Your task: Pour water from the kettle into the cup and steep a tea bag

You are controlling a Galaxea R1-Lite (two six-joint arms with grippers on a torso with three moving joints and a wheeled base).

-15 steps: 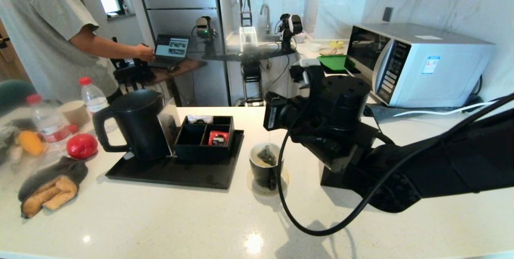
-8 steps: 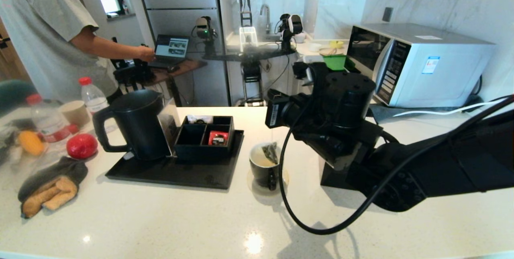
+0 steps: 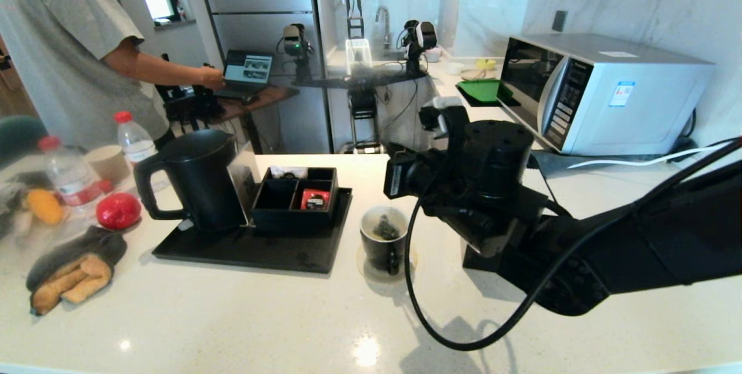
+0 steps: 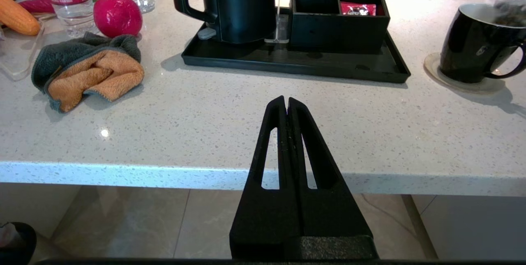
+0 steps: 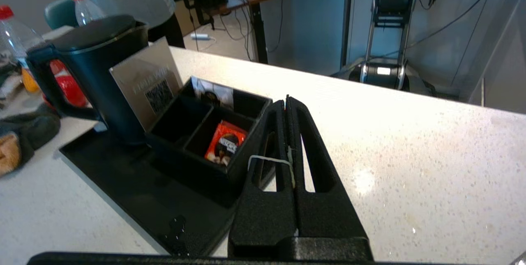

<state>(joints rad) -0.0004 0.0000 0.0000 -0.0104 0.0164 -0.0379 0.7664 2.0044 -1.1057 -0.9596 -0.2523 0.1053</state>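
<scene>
With the tea bag [image 3: 384, 227] dunked in the cup [image 3: 382, 239], its string [image 5: 269, 160] is pinched by the shut right gripper [image 5: 287, 101] above; steeping is judged underway, release next.

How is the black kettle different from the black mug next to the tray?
The kettle is much bigger than the mug. The kettle stands on the black tray with its lid shut; the mug sits off the tray on a pale coaster, open-topped. The mug's inside is white and holds a tea bag; the kettle's inside is hidden. Both are black, upright and have a handle.
</scene>
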